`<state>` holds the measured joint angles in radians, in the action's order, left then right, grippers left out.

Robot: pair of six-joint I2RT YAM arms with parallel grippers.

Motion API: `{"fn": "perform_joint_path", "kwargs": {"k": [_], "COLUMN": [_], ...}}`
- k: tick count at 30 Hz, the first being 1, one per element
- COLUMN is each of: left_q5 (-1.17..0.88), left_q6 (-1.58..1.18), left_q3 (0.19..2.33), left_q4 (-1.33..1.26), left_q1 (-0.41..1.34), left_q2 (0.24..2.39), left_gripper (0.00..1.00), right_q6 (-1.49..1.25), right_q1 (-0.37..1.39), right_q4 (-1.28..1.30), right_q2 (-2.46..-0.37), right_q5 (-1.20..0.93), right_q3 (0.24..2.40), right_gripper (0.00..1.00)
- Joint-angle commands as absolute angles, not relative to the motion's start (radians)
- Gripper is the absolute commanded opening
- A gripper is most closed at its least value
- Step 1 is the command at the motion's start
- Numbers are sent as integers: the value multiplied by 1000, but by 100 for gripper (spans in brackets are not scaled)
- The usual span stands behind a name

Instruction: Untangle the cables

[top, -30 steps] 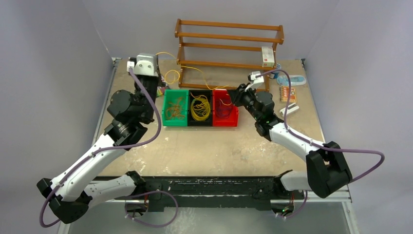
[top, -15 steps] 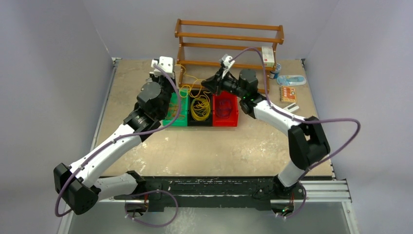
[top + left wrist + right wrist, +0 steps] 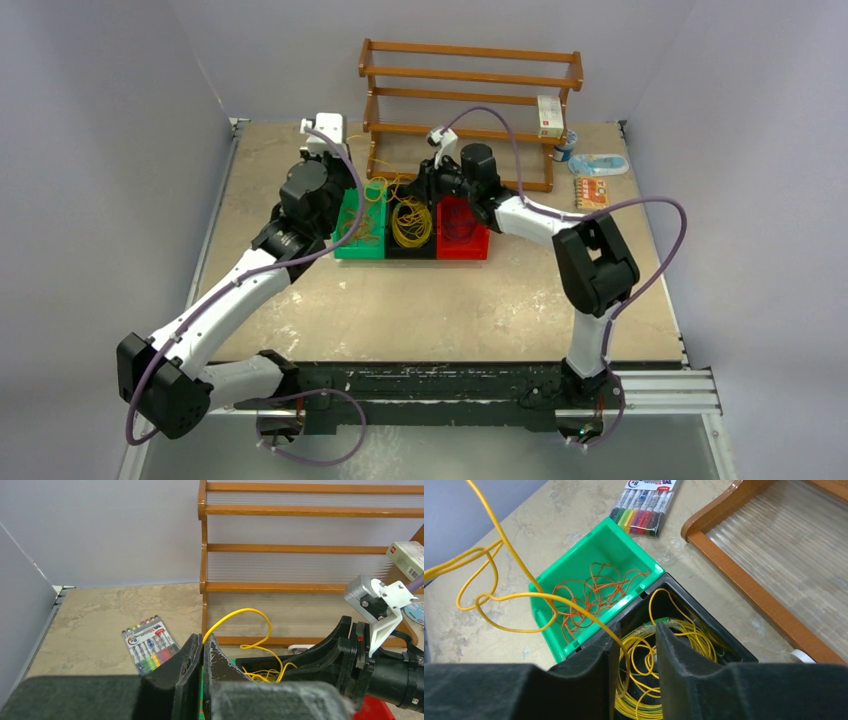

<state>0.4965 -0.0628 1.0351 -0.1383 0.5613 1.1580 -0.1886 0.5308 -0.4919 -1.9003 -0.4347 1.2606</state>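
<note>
**Table** (image 3: 450, 310): carries a wooden rack (image 3: 470, 75) at upper centre of the overhead view. Just in front of it three bins touch in a row: green bin (image 3: 345, 247), black bin (image 3: 412, 255), red bin (image 3: 462, 252).

**Cables:** orange cables (image 3: 596, 592) lie in the green bin and a yellow coil (image 3: 674, 635) fills the black bin. Dark strands (image 3: 460, 225) show faintly in the red bin.

**Left gripper** (image 3: 203, 647): above the green bin's far edge, fingers pressed together on a yellow strand (image 3: 250, 612). The strand arches up, then drops rightward toward the black bin.

**Right gripper** (image 3: 636, 642): directly over the yellow coil, jaws partly apart, gripping nothing. The strand slants from upper left of its view down and appears to enter the gap. This arm is nearer the coil.

**Judgement:** the coming move turns on the strand's loose loops, hanging over the green bin's far right corner, which could snag its rim.

**Obstructions:** the rack's lower rail stands close behind. A marker pack (image 3: 646, 505) lies beyond the green bin, apart.
</note>
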Motion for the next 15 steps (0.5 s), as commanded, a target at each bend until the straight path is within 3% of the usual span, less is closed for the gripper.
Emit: {"fn": "perform_joint_path", "kwargs": {"k": [1,6,15], "left_q5": [469,443,412], "left_q6": [-84,-103,-128], "left_q3": [1037,1042,1084], "left_q4": [-166,-169,-165], "left_q1": [557,557,557], "left_q2": [1159,1178,1246], "left_gripper": [0,0,0], "right_q6": [-158,-127,-64], "right_q1": [532,532,531], "right_q4": [-505,-489,-493], "right_q2": [-1825,-1743,-1572], "right_q5": [-413,-444,-535], "right_q3": [1257,1171,1015], "right_gripper": [40,57,73]}}
